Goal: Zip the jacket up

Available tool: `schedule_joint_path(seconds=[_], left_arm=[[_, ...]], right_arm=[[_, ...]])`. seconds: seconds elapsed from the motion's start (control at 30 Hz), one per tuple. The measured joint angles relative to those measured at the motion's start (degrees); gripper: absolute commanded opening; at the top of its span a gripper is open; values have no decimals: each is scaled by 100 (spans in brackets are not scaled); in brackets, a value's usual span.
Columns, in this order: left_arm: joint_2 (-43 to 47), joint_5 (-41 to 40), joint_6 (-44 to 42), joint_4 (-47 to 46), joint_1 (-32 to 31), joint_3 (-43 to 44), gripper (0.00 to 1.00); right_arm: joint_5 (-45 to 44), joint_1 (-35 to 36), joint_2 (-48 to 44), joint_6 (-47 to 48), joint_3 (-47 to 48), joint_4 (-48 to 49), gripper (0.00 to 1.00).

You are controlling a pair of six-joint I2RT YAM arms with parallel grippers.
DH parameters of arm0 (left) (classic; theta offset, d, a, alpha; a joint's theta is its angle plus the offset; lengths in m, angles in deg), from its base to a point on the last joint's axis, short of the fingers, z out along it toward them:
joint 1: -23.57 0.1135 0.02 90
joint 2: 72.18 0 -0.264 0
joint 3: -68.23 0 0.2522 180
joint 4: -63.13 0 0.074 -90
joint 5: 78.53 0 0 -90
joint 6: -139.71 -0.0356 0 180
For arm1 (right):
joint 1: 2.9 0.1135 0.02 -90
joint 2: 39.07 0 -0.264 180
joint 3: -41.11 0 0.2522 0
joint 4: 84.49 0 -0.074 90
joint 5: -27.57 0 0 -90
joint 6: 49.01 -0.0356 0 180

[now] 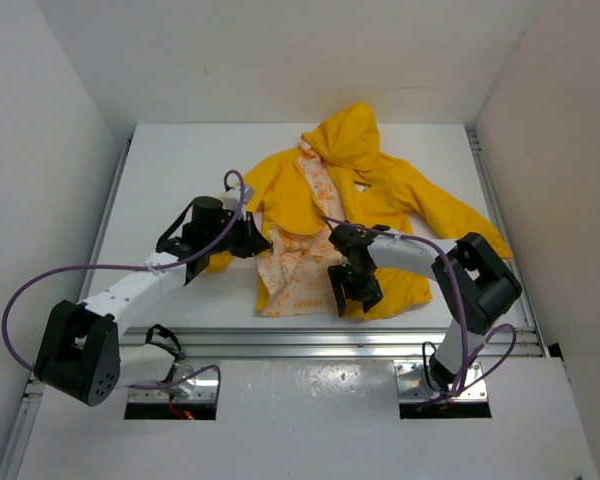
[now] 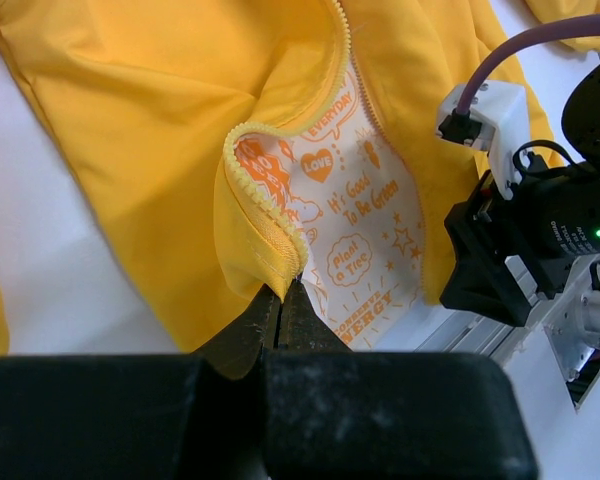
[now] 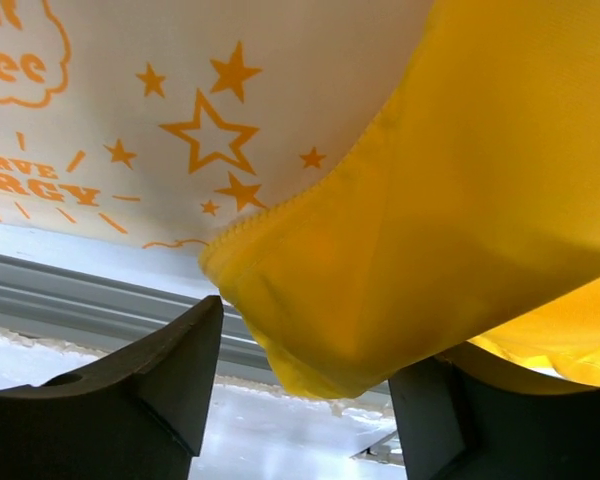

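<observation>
The yellow jacket point(image 1: 385, 190) lies open on the white table, hood at the far end, with its patterned lining point(image 1: 292, 270) showing. My left gripper point(image 2: 281, 297) is shut on the bottom corner of one front panel, right at the end of the zipper teeth point(image 2: 263, 205), and lifts that edge. My left gripper point(image 1: 252, 243) sits at the jacket's left side. My right gripper point(image 1: 354, 293) is over the lower hem of the other panel. Its jaws stand apart, and a fold of yellow fabric point(image 3: 460, 180) hangs between them without being pinched by my right gripper point(image 3: 308, 345).
A metal rail point(image 1: 330, 340) runs along the table's near edge, just below the jacket's hem. The right arm's wrist point(image 2: 540, 240) and its purple cable point(image 2: 520, 50) are close beside the left gripper. White walls enclose the table on three sides.
</observation>
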Motion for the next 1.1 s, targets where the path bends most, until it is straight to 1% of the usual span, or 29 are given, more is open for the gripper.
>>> schedule_joint_path(seconds=[0.03, 0.07, 0.13, 0.17, 0.23, 0.27, 0.37, 0.4, 0.47, 0.5, 0.57, 0.63, 0.7, 0.77, 0.83, 0.9, 0.97, 1.1], left_arm=[[0, 7, 0, -9, 0, -4, 0], [0, 15, 0, -17, 0, -9, 0], [0, 17, 0, -20, 0, -15, 0], [0, 17, 0, -20, 0, -20, 0], [0, 20, 0, -24, 0, -24, 0], [0, 20, 0, -35, 0, -31, 0], [0, 22, 0, -46, 0, -63, 0], [-2, 22, 0, -46, 0, -68, 0], [-2, 22, 0, -55, 0, -68, 0], [-2, 22, 0, -61, 0, -68, 0], [-2, 24, 0, -63, 0, -68, 0], [2, 24, -7, -66, 0, -70, 0], [17, 55, -33, -94, 0, -103, 0], [70, 111, -72, -127, -9, -151, 0], [155, 157, -116, -175, -55, -197, 0], [254, 195, -199, -240, -164, -229, 0], [367, 334, -317, -291, -291, -238, 0], [468, 664, -535, -365, -455, -212, 0]], right_arm=[[0, 0, 0, -17, 0, 15, 61], [-4, 0, 0, -35, 0, 26, 56], [-20, 0, 0, -94, 0, 46, 50], [-50, 0, 0, -129, 0, 59, 43], [-101, 0, 0, -173, 0, 107, 38], [-127, 0, 0, -208, 0, 136, 32], [-223, 0, 7, -262, 0, 181, 20], [-249, 0, 11, -264, 0, 188, 9], [-286, 0, 11, -254, 0, 208, 2], [-310, 0, 9, -247, -2, 225, 0], [-354, -2, -68, -168, -70, 295, 0], [-369, -52, -391, 7, -306, 415, 0], [-310, -201, -1038, 271, -691, 549, 0], [-162, -452, -1928, 612, -1014, 682, 0], [0, -693, -2756, 973, -1143, 883, 0], [358, -887, -3230, 1263, -1152, 1172, 0], [774, -1093, -3464, 1392, -1147, 1447, 0], [2111, -1587, -3235, 1266, -1064, 1880, 0]])
